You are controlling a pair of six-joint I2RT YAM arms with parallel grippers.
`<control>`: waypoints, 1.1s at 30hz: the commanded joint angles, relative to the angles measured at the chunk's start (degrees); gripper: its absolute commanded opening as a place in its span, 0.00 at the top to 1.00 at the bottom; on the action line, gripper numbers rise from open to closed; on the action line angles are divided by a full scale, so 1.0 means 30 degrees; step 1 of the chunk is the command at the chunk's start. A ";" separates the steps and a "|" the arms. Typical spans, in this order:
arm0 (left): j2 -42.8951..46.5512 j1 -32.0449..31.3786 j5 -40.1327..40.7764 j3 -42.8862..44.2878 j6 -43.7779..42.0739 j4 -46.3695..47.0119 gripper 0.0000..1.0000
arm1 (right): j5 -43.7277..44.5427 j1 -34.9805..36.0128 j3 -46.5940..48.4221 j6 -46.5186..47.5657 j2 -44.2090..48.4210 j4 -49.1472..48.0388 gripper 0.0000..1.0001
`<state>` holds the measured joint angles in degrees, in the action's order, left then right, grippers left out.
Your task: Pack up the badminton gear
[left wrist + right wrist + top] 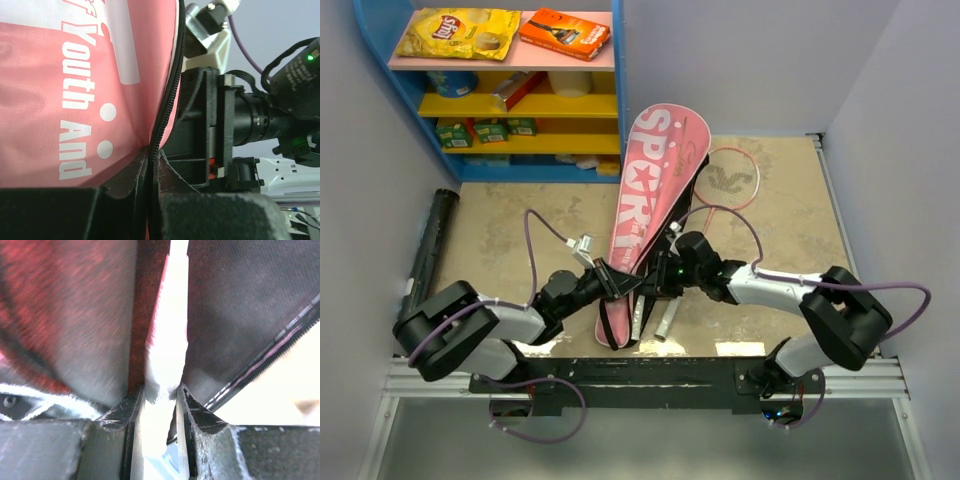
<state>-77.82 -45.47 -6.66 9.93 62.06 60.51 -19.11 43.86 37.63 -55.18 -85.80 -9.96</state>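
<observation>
While L pincer (611, 281) is clamped shut on the zip edge of the pink bag (658, 165) and R pincer (658, 282) grips a white racket handle (167, 330) at the bag's near end, you have two holds close together, mid-table (520, 215).

Bag lies diagonal, wide end toward the shelf (618, 100). One racket head (732, 178) shows outside it, on the right. Black tube (428, 250) lies far left, well apart. Shuttlecocks: not visible.

Risks (my judgement):
- If you move the handle w/o L keeping the opening spread, the frame snags the zip and the fabric bunches.
- L hold is on a thin seam. A tug from R could pull it free, and the bag slides.
- Wrists nearly touching, so they collide if either rotates.
- Can't tell which racket the handle belongs to. Check before you push.
</observation>
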 commanded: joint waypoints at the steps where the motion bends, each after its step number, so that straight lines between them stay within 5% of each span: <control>1: -0.2058 -0.0867 -0.4546 -0.0675 0.2015 0.2765 1.00 | 0.3821 -0.0966 0.0553 0.1400 0.1793 -0.0551 1.00; 9: -0.9787 -0.0926 -0.6773 -0.0763 0.6993 1.4329 1.00 | 0.4173 -0.0616 0.0027 0.1078 0.0828 -0.1454 0.84; 12: -1.0972 -0.1043 -0.7243 -0.0441 0.7820 1.6012 1.00 | 0.4145 -0.0498 -0.0325 0.0932 0.0680 -0.2156 0.83; 16: -0.8608 -0.1248 -0.6923 -0.0266 0.5890 1.2801 1.00 | 0.3999 -0.0381 -0.0559 0.0844 0.0329 -0.2598 0.85; 23: -0.2043 -0.1366 -0.5517 0.1841 -0.0113 -0.0200 1.00 | 0.3999 -0.0176 -0.0531 0.0522 0.0153 -0.3126 0.87; 27: -0.1480 -0.1366 -0.5340 0.1963 -0.0532 -0.1157 1.00 | 0.3969 -0.0147 -0.0413 0.0113 0.0124 -0.3710 0.87; 33: -0.3030 -0.1365 -0.5574 0.0879 0.0610 0.1828 1.00 | 0.3559 -0.0117 -0.1319 -0.1849 -0.0315 -0.6873 0.87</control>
<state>-84.03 -46.65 -12.82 14.76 62.85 60.45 -14.72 44.53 33.36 -57.19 -86.30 -12.49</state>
